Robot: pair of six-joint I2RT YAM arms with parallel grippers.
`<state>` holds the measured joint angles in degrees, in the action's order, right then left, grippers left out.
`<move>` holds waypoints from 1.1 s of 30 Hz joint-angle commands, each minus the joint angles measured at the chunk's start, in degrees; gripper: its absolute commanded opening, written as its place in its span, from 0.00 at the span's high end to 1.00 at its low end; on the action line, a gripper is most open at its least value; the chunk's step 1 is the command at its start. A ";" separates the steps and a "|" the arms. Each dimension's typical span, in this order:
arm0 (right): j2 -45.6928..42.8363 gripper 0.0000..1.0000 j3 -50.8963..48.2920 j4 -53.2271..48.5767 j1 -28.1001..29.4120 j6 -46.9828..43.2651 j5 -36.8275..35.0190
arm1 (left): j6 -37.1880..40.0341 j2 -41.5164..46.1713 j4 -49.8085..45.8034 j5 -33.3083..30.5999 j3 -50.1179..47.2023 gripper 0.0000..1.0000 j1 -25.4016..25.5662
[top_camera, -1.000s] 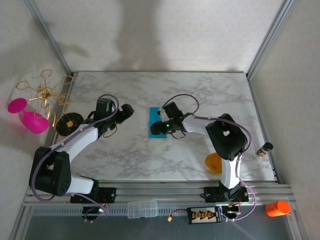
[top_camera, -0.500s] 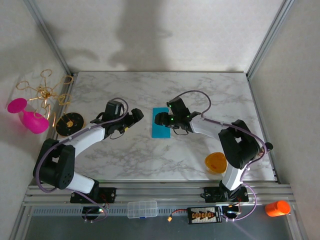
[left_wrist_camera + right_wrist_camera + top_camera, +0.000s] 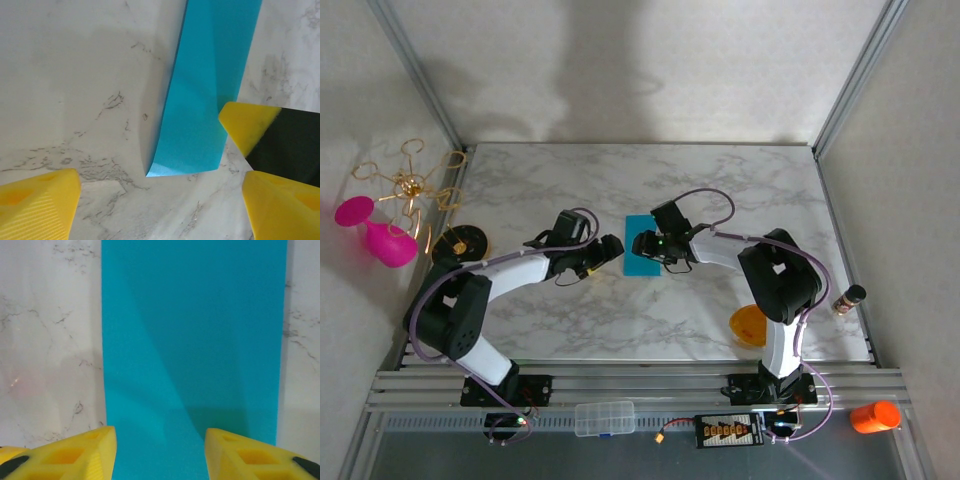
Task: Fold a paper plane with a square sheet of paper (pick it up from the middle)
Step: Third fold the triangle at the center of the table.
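Smooth matt teal sheet of paper, polished marble-look table.

The marble table carries the teal paper, an orange bowl and, apparently, a small bottle.

This is a robotics lab test cell. A marble-patterned bench is boxed in by plain white panels and aluminium frame posts. Two arms are bolted to a slotted rail well behind the left gripper. Beyond that rail lie a clear parts box and a yellow-and-black electronics unit. Test props, a pink goblet and a gold wire stand, sit well to the gripper's left.
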<state>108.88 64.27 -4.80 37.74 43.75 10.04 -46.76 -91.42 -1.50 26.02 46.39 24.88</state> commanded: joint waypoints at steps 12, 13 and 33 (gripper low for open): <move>2.74 0.51 -2.08 -3.63 -1.09 0.02 0.20 | -2.22 -6.65 2.38 3.49 4.44 0.46 2.44; 2.74 0.51 -2.16 -3.49 -1.04 -0.02 0.33 | -2.21 -7.22 2.46 3.59 4.77 0.48 2.53; 3.53 0.66 -2.41 -2.98 -1.17 -0.24 2.07 | 1.28 -13.68 2.16 3.16 8.66 0.64 2.98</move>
<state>109.95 63.37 -4.73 36.60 44.14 11.73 -46.72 -104.16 0.38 28.97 53.30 27.35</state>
